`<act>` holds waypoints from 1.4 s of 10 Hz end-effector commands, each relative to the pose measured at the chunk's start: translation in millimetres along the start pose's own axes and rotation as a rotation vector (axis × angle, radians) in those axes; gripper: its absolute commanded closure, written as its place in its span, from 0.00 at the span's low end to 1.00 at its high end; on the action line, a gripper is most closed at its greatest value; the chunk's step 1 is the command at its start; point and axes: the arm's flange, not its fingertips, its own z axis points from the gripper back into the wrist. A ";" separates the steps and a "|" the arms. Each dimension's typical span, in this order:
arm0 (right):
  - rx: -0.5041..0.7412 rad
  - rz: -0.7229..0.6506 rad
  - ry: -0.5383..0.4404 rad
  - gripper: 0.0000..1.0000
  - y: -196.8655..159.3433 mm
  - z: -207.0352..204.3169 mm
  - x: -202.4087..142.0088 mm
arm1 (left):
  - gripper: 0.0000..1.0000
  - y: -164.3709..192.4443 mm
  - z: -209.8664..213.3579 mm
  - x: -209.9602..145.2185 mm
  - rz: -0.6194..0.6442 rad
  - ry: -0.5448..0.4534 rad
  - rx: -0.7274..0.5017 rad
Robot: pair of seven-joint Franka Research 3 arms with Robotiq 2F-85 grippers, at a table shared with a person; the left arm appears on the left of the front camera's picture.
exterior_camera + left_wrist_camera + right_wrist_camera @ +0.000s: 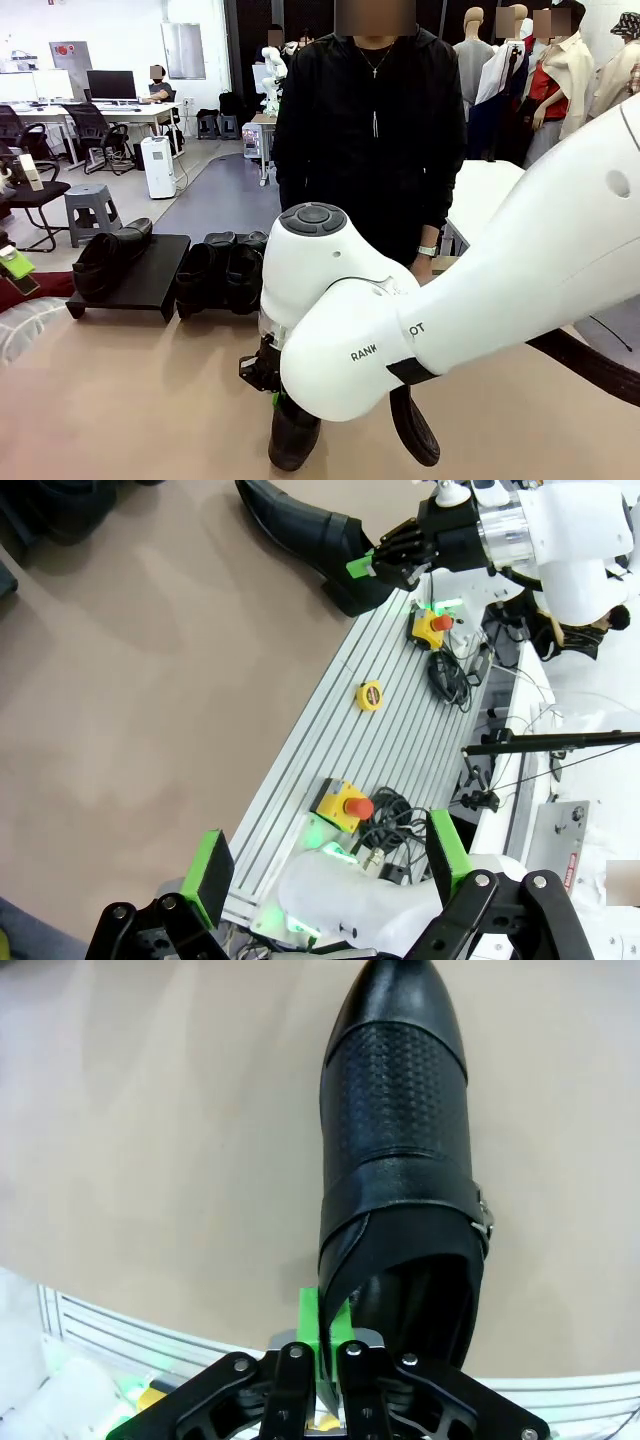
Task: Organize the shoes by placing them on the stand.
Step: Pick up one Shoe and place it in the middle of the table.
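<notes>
Front view: the right arm sweeps in from the right and crosses the middle, its right gripper (268, 378) low at the near edge of the beige table (120, 400), closed on the collar of a shiny black high-cut leather dress shoe with a buckle strap (294, 432). On the far left of the table stands a low black flat stand (140, 275) with one shiny black low loafer (108, 258) lying on it. Just right of the stand, on a second black stand, sit two more black shoes (222, 270) side by side; their cut cannot be told from here. A person in a black jacket (365, 130) stands at the far side, one hand (422, 266) hanging near the table edge.

Right wrist view: the green pads (312, 1325) are pressed narrowly together on the rear rim of the held shoe (400, 1150), whose textured vamp, strap and metal buckle show; its pointed toe aims away from the gripper and its sole lies on the table.

Left wrist view: the left gripper (330, 865) hangs with its jaws wide apart and nothing between them, above a grooved aluminium rail (340, 750) at the table's near edge. On the rail lie two yellow boxes with red buttons (345, 805) and one small yellow disc (369, 694). Farther off, the right gripper (385, 562) grips the shoe (300, 535).

Count: four black shoes, one on the left stand, two on the second, one held; two stands; two grippers.
</notes>
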 end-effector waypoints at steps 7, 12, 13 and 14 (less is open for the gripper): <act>0.096 0.121 -0.084 0.00 -46.2 117.3 -15.5 | 0.00 -1.5 1.0 -1.3 0.016 0.011 0.008; 0.386 0.150 -0.027 0.00 -250.8 246.8 -47.3 | 0.00 -1.5 1.0 -1.3 0.016 0.011 0.008; 0.519 0.137 -0.037 0.00 -294.5 253.6 -49.2 | 0.00 -1.5 1.0 -1.3 0.016 0.011 0.008; 0.590 0.063 -0.052 0.00 -329.9 253.3 -48.7 | 0.00 -1.5 1.0 -1.3 0.016 0.011 0.008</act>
